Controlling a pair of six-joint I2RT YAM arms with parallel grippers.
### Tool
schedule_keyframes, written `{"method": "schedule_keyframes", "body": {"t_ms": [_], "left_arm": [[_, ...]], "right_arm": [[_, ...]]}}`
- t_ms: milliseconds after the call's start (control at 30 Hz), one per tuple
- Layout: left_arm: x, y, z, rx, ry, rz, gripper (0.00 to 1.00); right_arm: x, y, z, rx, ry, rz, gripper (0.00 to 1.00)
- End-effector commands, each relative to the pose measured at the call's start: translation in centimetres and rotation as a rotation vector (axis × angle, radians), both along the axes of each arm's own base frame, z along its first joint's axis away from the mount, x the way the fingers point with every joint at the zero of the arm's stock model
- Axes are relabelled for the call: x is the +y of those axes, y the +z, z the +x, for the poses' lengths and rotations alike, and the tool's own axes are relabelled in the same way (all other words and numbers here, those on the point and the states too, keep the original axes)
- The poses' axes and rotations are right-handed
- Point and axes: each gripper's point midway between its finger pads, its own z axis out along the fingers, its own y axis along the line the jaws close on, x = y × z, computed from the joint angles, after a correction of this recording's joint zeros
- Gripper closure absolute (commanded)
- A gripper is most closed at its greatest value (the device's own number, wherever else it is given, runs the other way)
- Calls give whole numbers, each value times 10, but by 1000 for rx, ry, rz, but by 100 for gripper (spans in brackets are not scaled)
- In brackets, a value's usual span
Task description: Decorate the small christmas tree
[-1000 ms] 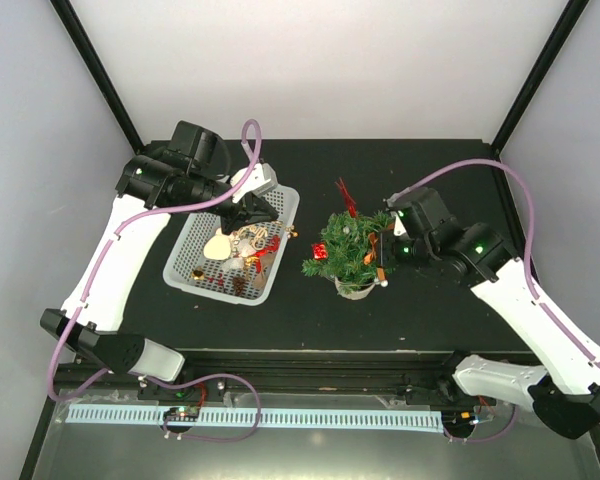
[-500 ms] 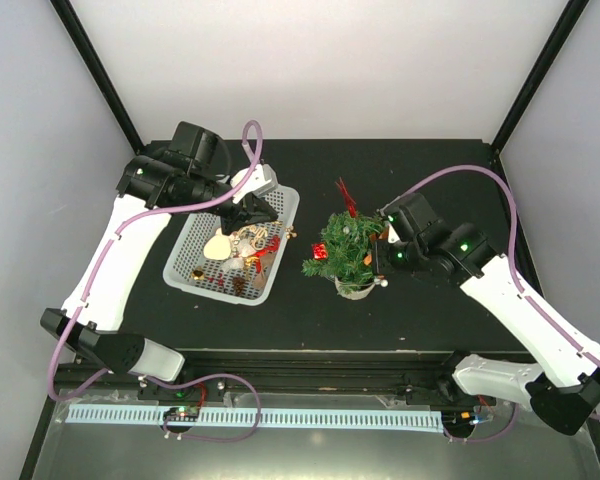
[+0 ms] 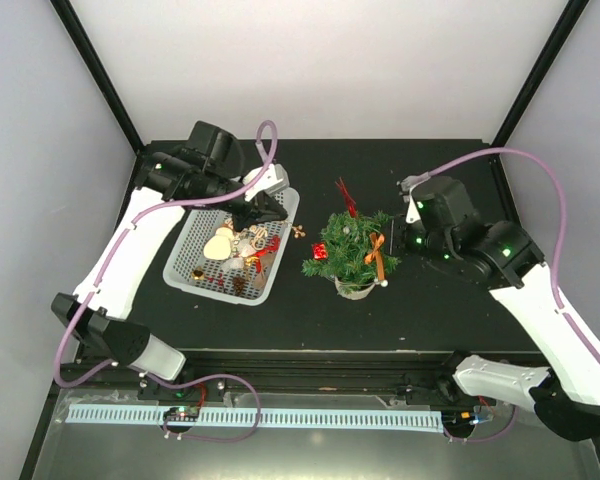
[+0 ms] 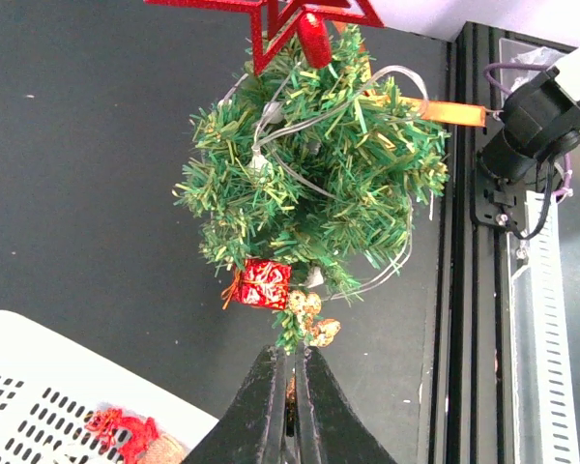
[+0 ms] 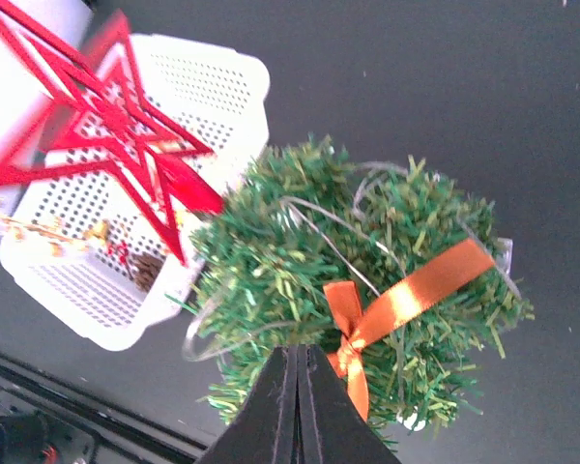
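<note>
The small christmas tree stands in its whitish pot at mid-table, with a red star on top, a red gift box and an orange ribbon bow. My left gripper is shut on the cord of a gold ornament, between basket and tree. In the left wrist view the gold ornament dangles just past my left gripper, still short of the tree. My right gripper is shut on nothing, its tips beside the ribbon bow.
A white mesh basket with several ornaments sits left of the tree. The table's near rail and cable run lie to the right of the tree in the left wrist view. Black frame posts stand at the back corners.
My right gripper has pulled back to the right of the tree, leaving the orange ribbon bow on the branches. My left arm has shifted slightly right and back over the basket's edge.
</note>
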Motion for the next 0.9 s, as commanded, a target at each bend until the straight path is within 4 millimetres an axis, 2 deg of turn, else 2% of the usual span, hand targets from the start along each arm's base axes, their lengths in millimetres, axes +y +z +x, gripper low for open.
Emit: {"method": "schedule_keyframes", "body": {"t_ms": [0, 200, 433, 667, 867], "left_arm": [[-18, -1, 9, 3, -27, -30, 98], [-42, 3, 14, 109, -92, -114, 99], [-64, 17, 15, 231, -181, -211, 98], [-80, 0, 14, 269, -216, -182, 99], [-90, -11, 20, 272, -209, -163, 98]], "right_arm": [[-11, 23, 2, -53, -39, -4, 97], [-18, 30, -1, -63, -63, 1, 97], [-29, 21, -9, -45, -96, -4, 97], [-34, 17, -12, -39, -113, -12, 97], [-35, 15, -12, -37, -115, -12, 97]]}}
